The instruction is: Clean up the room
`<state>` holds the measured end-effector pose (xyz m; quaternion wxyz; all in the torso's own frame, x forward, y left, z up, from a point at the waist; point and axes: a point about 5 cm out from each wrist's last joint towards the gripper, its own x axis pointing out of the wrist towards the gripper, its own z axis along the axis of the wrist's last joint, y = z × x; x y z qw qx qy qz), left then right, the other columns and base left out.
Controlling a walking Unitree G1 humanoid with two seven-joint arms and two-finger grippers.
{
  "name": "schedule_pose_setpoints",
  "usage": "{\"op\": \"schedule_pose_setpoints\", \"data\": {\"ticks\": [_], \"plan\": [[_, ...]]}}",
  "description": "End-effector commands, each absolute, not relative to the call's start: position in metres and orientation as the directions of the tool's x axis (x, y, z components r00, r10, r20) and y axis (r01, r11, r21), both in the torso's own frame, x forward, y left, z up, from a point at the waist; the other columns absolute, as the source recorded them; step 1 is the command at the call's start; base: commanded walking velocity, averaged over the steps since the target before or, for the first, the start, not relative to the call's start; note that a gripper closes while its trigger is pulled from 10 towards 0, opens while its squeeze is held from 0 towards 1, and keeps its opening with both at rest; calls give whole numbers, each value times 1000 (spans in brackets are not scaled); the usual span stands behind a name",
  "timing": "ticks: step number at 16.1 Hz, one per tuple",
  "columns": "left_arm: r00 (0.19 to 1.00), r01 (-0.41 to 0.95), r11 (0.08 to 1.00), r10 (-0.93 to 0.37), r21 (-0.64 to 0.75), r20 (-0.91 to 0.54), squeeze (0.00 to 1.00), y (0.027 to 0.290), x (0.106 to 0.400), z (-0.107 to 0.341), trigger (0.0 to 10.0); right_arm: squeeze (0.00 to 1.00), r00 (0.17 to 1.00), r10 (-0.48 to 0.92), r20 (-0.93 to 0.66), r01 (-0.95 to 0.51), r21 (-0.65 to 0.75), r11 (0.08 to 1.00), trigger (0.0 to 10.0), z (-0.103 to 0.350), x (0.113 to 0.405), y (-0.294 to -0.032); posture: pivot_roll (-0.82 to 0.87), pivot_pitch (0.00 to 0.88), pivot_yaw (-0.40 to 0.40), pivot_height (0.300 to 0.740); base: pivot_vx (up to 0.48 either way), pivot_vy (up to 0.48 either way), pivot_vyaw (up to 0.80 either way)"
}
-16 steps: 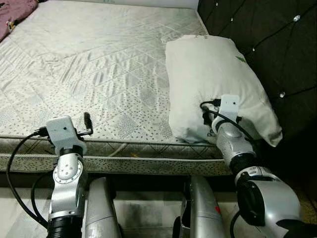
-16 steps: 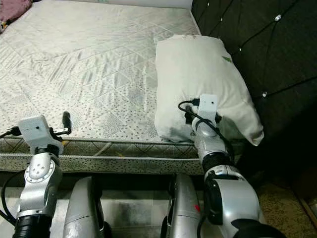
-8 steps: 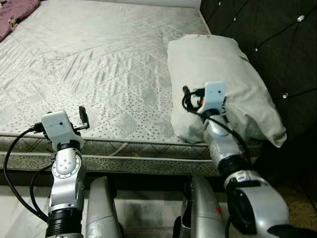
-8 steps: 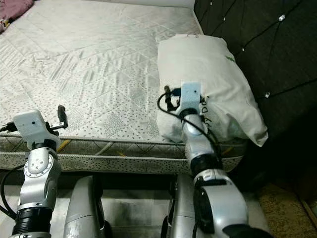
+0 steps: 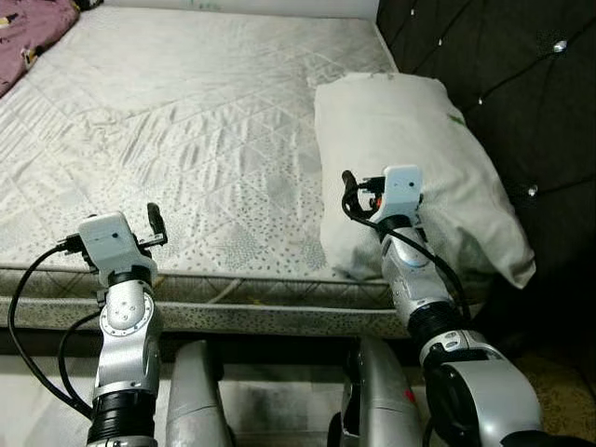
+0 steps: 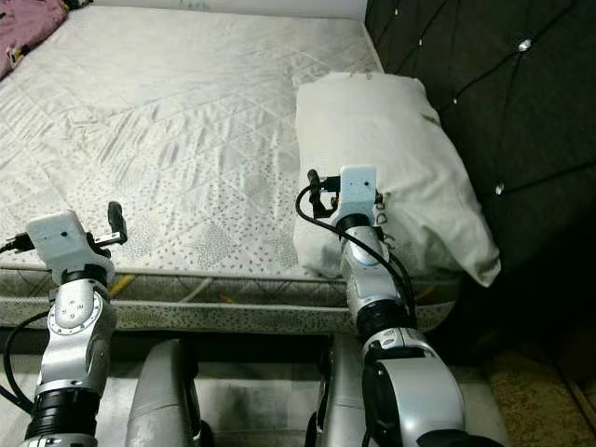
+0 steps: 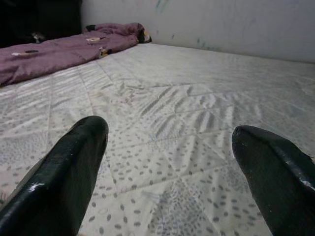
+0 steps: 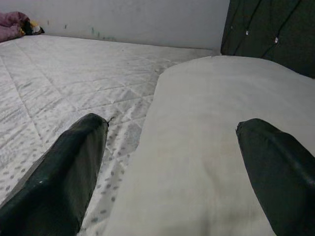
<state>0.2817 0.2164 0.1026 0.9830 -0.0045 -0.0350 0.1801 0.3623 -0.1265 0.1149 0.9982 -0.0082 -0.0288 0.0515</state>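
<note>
Behind right pincer [image 8: 170, 162], pillow [image 5: 410, 140] partly hidden

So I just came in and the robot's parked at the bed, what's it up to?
It stands at the edge of the bare mattress, tidying the bed. Its right hand, fingers spread wide, is over the near end of the white pillow by the dark headboard, not gripping it. The left hand hovers open above the mattress edge, holding nothing. A purple blanket lies bunched at the far corner.
</note>
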Motion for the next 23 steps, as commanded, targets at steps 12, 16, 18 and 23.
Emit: {"op": "schedule_pose_setpoints", "data": {"ticks": [12, 16, 18, 23], "plan": [[931, -360, 933, 359, 3, 67, 0, 221, 275, 101, 10000, 0, 996, 18, 88, -19, 7, 1000, 10000, 113, 352, -139, 58, 0, 5, 614, 0, 0, -118], [940, -337, 941, 336, 19, 51, 0, 218, 267, 98, 10000, 0, 995, 3, 98, -4, 15, 1000, 10000, 113, 347, -137, 52, 0, 19, 614, 0, 0, -489], [939, -340, 940, 339, 19, 51, 0, 217, 266, 97, 10000, 0, 995, 12, 95, -13, 9, 1000, 10000, 112, 343, -134, 53, 0, 2, 614, 0, 0, -488], [948, -315, 949, 314, 6, 53, 0, 204, 264, 102, 10000, 0, 997, 17, 76, -17, 4, 1000, 10000, 111, 339, -131, 58, 0, -14, 614, 0, 0, -479]]}}
